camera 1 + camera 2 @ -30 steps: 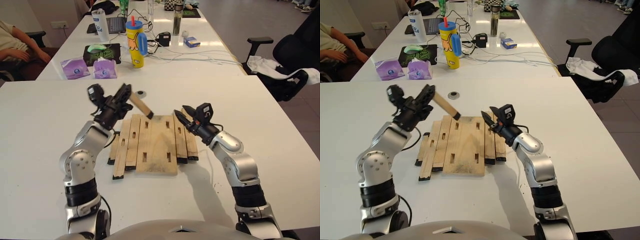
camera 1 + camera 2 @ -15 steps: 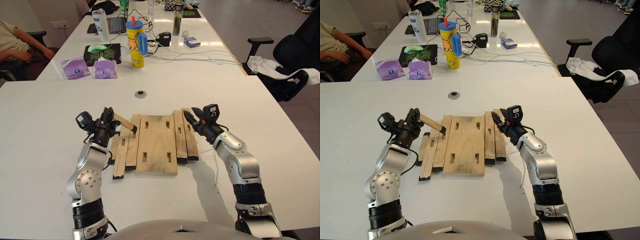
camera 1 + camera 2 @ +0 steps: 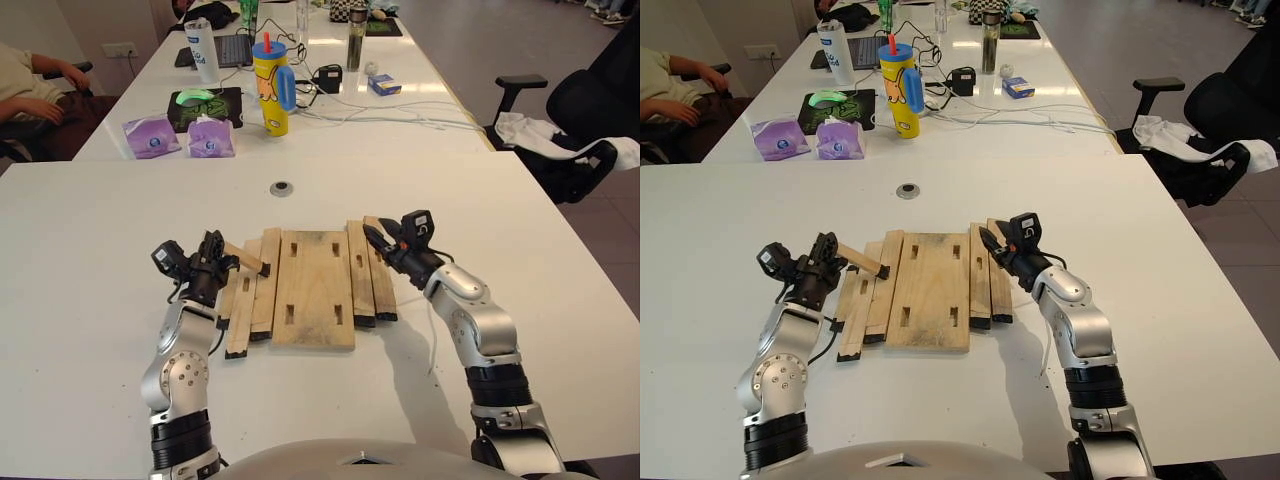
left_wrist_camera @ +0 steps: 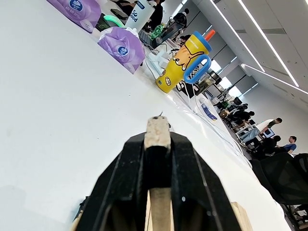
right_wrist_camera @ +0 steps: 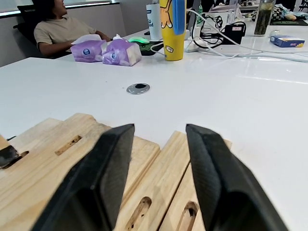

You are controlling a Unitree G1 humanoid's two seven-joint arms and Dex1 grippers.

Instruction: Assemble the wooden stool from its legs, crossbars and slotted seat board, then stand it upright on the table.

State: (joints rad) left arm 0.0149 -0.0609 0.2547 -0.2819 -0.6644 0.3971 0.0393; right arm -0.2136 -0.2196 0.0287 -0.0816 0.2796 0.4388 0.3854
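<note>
Left tool [image 3: 216, 260] clenched on stick [image 3: 250, 262] by one end, above left slats [image 3: 243, 312]. Right tool [image 3: 376, 240] hung released over right slats [image 3: 374, 285], bracing nothing. Risk: stick could pivot in end grip, strike loose slats and shift board [image 3: 315, 290].

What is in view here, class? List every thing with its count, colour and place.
slotted seat board: one, light wood, lying flat, centre
wooden slats: several, light wood with dark ends, flat on both sides of the board
wooden bar: one, light wood, in the left gripper
grommet: one, grey, behind the board
cup: one, yellow with blue handle, at the back
tissue packs: two, purple, back left
office chair: one, black, far right
left gripper: one, black, shut on the wooden bar
right gripper: one, black, open above the right-hand slats
</note>
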